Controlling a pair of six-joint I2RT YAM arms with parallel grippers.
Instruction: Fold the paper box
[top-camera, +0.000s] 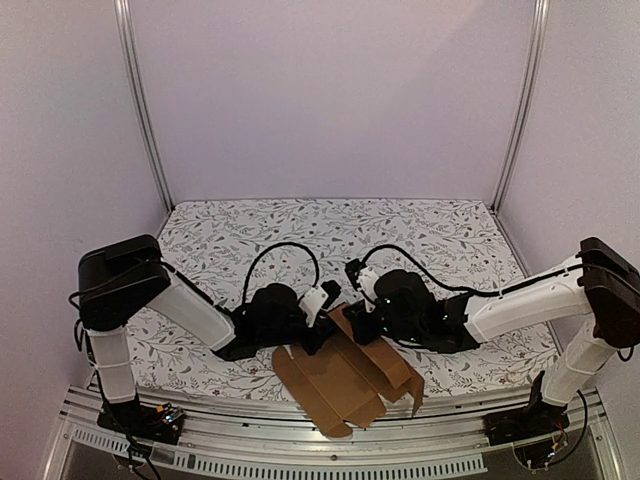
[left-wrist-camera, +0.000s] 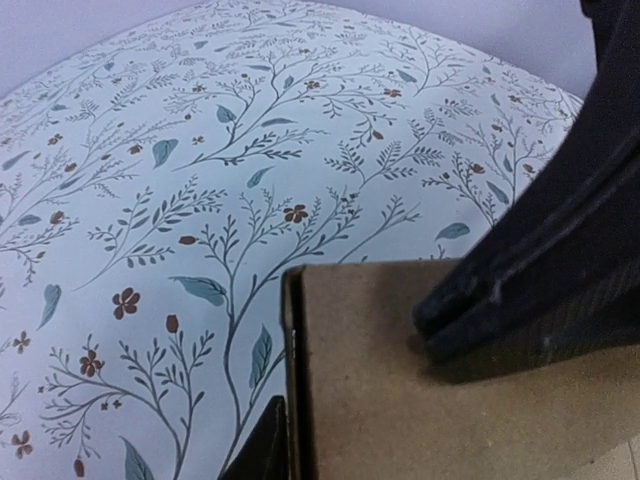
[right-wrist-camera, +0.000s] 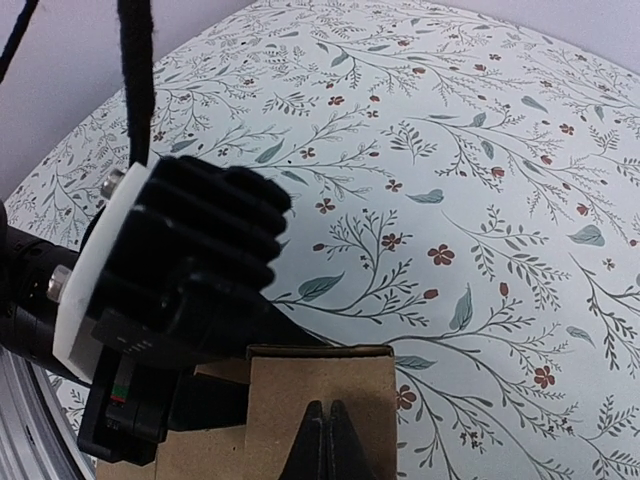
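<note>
1. Little folded yet: mostly flat paper box at the surface's near middle, far flap raised.
2. Right gripper closed tight, tips against that flap.
3. Left gripper beside it; slightly open.
4. Remaining, probably: nearly every fold.

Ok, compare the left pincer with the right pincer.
The right pincer shows both fingers pressed together. The left pincer is slightly open, with one finger beside the edge of the flat brown cardboard paper box. The left pincer reaches in from the left, the right pincer from the right. Both meet at that box's far edge.
</note>
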